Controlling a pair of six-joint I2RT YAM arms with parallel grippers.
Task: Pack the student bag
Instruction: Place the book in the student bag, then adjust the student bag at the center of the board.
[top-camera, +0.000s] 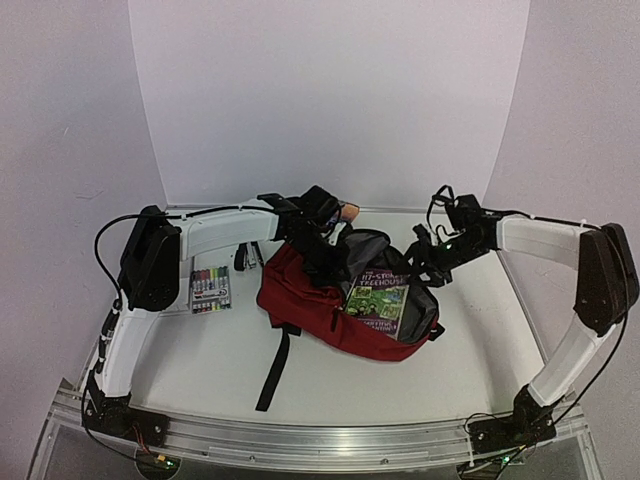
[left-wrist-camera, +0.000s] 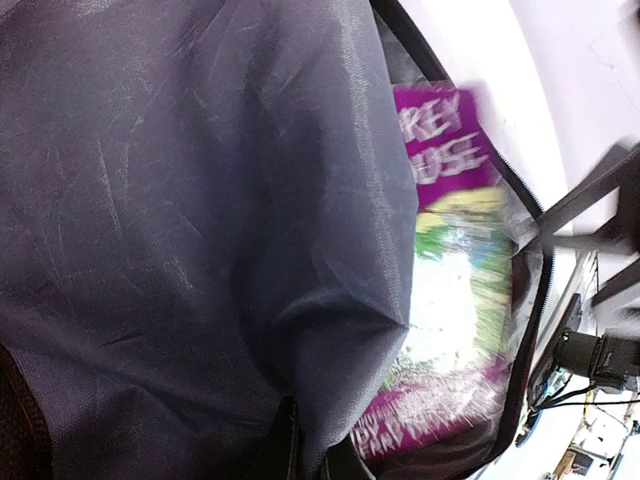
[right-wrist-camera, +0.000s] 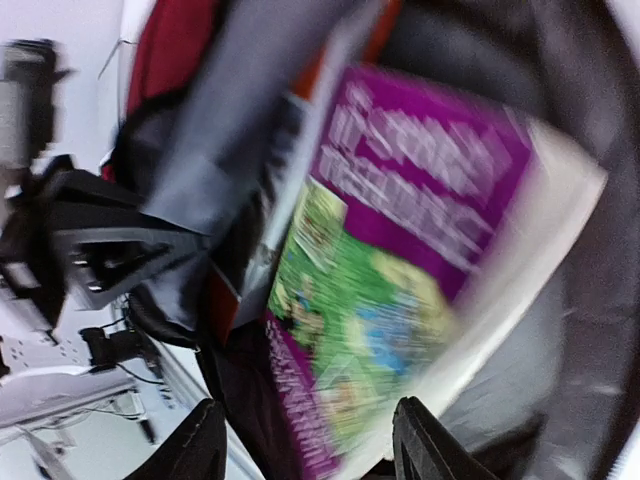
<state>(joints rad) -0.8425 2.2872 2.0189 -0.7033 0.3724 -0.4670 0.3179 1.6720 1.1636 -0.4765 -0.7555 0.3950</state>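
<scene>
Bag: the student bag (top-camera: 305, 298) lies in the middle of the table (top-camera: 200, 370), between my two arms. Its mouth is open and turned to the right.
Book: a book (top-camera: 378, 298) with a purple and green cover sits in the mouth, and most of the cover shows.
Left gripper: my left gripper (top-camera: 322, 240) is at the upper rim of the bag. The grey lining (left-wrist-camera: 200, 200) fills my wrist view, and the fingers are closed on it.
Right gripper: my right gripper (top-camera: 428, 262) is at the right side of the opening. Its fingers (right-wrist-camera: 205, 445) are partly open with nothing between them, and the book is just below.
Step in hand: I judge it is to seat the book deeper in the bag.
How to do it well: keep the upper flap lifted so the mouth stays wide. Push the book on its edge, flat along the bottom fabric, slowly.
Risk: the soft lining can fold under the book corner and block it. The whole bag can also slide on the table.
Waiting outside: a marker pack (top-camera: 210, 289) lies left of the bag, apart from it.
</scene>
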